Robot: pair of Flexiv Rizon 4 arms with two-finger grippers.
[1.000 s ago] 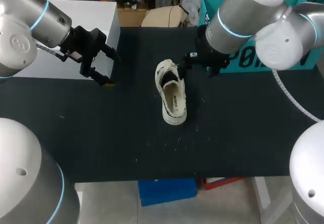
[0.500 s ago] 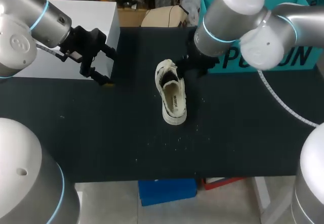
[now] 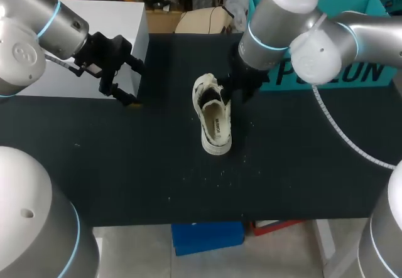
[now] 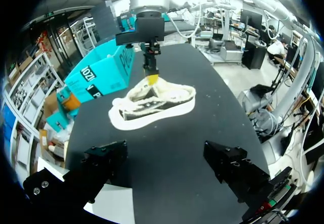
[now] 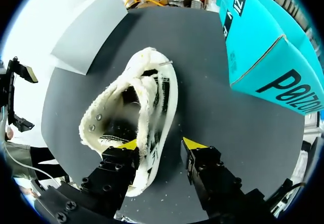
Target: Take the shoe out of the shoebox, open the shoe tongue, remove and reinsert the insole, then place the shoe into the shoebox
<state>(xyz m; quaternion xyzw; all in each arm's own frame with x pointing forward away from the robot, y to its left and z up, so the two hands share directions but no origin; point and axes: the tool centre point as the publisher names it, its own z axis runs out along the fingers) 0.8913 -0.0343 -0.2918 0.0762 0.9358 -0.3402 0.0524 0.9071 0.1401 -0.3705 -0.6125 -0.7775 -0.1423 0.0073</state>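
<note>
A cream shoe lies on the black table, its opening toward the near side. My right gripper is down at the shoe's far right side. In the right wrist view the shoe has its side wall between the gripper's fingers: one yellow tip sits inside the opening, the other outside with a thin gap to the sole, so it is open. The left wrist view shows the shoe ahead of my left gripper. That gripper hangs wide open and empty near the white box. The teal shoebox stands at the back right.
A white box stands at the table's back left, just behind my left gripper. The teal shoebox is close beside my right arm. White crumbs lie on the table around the shoe.
My right arm has moved left and down onto the shoe's far end, and its fingers have narrowed around the side wall. The left arm and the shoe have not moved.
</note>
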